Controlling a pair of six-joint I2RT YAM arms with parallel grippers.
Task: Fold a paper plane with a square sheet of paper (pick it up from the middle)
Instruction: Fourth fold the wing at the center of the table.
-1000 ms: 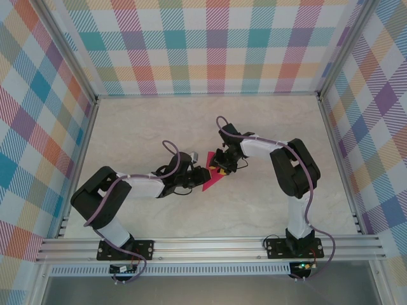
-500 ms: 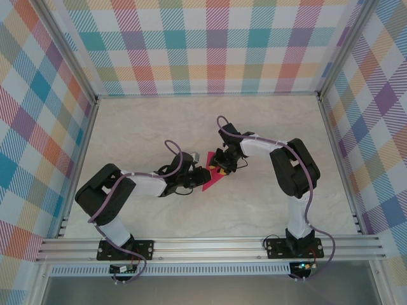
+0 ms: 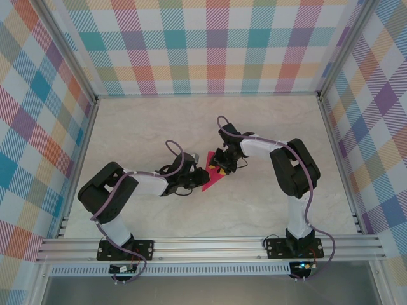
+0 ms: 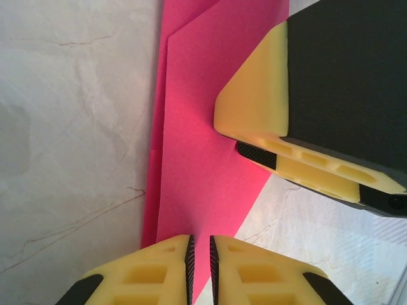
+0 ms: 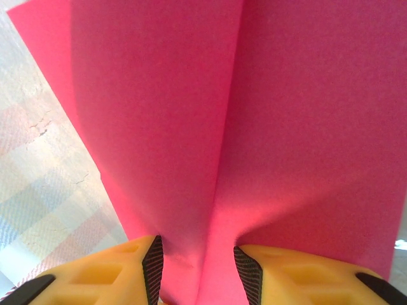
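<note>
Jaws of the left gripper [image 4: 200,244] are slightly open over one edge of the thin, part-folded pink-red sheet of paper [image 4: 203,159], and the right gripper [image 5: 198,260] straddles its raised crease. The left elbow has swung inward while the paper stays put, well clear of every edge of the pale table [image 3: 254,203]. This fold looks to be getting set.

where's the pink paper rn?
Top view: the pink paper is mid-table, between the two arms. The left hand is slightly open over its left edge, and the right hand straddles a fold on its right side.
</note>
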